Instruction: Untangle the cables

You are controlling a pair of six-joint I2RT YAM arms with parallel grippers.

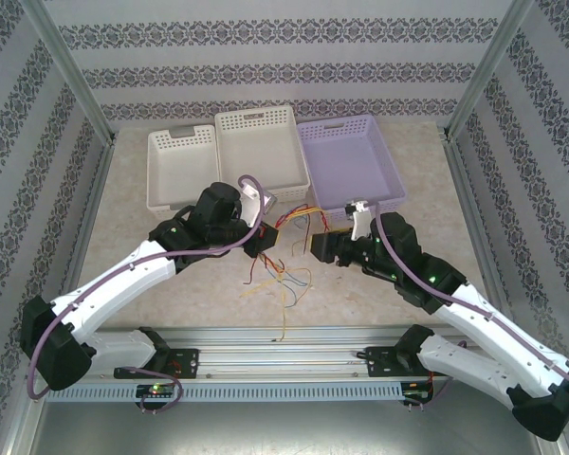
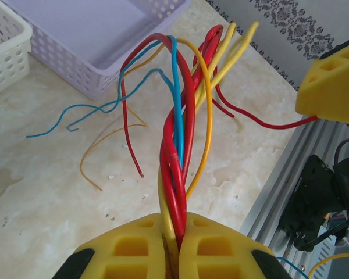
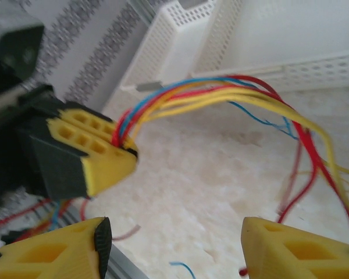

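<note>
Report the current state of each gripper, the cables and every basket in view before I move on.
left gripper: shut on the cables, clamping the bundle partway along.
right gripper: open, nothing between its fingers.
cables: twisted together near the grip, loose ends fanned out.
lavender basket: upright, empty.
white basket: upright, empty.
cream basket: upright, empty.

Three perforated baskets stand side by side at the far end of the pale marbled table (image 1: 360, 303) — the cream basket (image 1: 180, 171) on the left, the white basket (image 1: 261, 152) in the middle, the lavender basket (image 1: 346, 161) on the right; patterned wallpaper (image 1: 266, 66) lines the walls; an aluminium rail (image 1: 294, 365) runs along the near edge.
</note>
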